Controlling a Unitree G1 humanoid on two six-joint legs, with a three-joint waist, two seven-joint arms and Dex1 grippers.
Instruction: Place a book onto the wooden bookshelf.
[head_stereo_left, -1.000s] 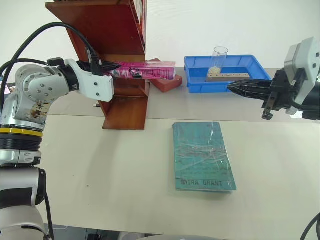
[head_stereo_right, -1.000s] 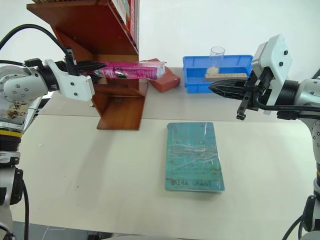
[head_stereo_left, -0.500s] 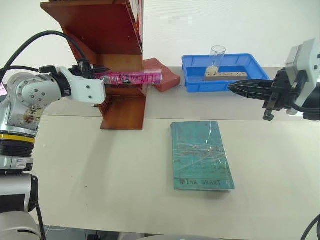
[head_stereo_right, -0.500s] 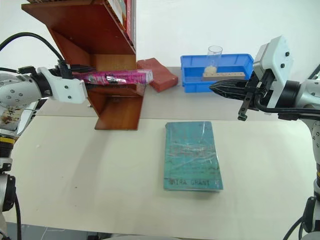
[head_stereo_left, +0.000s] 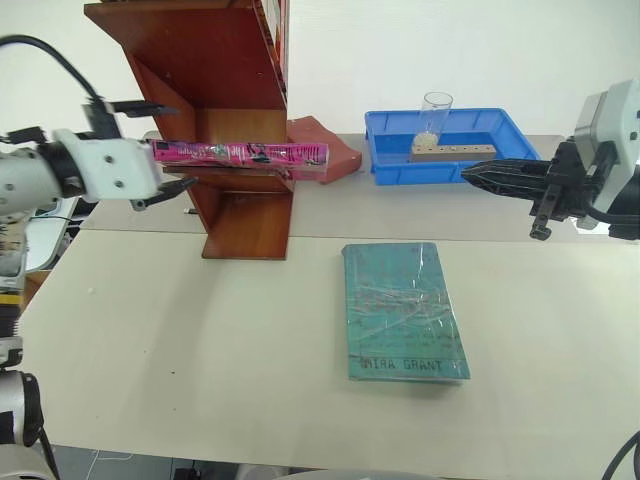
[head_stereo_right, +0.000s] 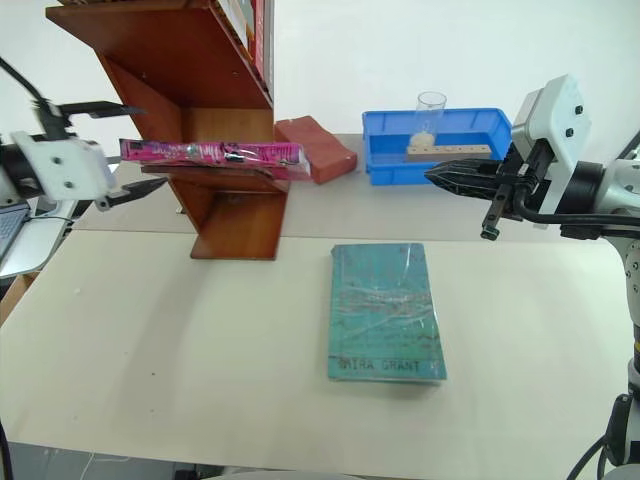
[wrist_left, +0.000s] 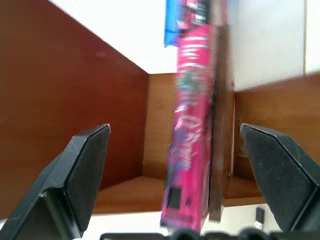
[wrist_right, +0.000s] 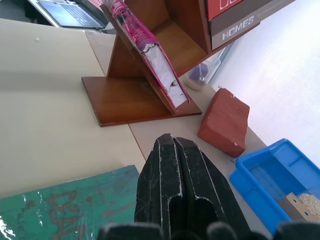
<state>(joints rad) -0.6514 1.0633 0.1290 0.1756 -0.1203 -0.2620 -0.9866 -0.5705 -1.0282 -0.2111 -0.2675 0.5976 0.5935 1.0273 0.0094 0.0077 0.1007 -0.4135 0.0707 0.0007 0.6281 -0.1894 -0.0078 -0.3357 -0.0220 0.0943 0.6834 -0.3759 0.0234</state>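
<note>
The pink book (head_stereo_left: 240, 153) lies flat on a lower tier of the wooden bookshelf (head_stereo_left: 215, 60), and both of its ends stick out past the shelf's sides. My left gripper (head_stereo_left: 185, 145) is open at the book's left end, one finger above it and one below, clear of the cover. In the left wrist view the book (wrist_left: 192, 125) stands between the spread fingers (wrist_left: 75, 175) with the brown shelf boards behind it. My right gripper (head_stereo_left: 468, 177) is shut and empty, hovering level in front of the blue tray.
A teal "Mira Grant" book (head_stereo_left: 405, 310) lies flat mid-table. A red brick (head_stereo_right: 315, 148) sits just right of the shelf. The blue tray (head_stereo_left: 390, 165) at the back holds a glass cup (head_stereo_left: 437, 110) and a wooden block (head_stereo_left: 450, 152).
My left gripper has opened and let go of the pink book, then drawn back to the left. The book has settled onto the shelf and rests there. The right arm kept still.
</note>
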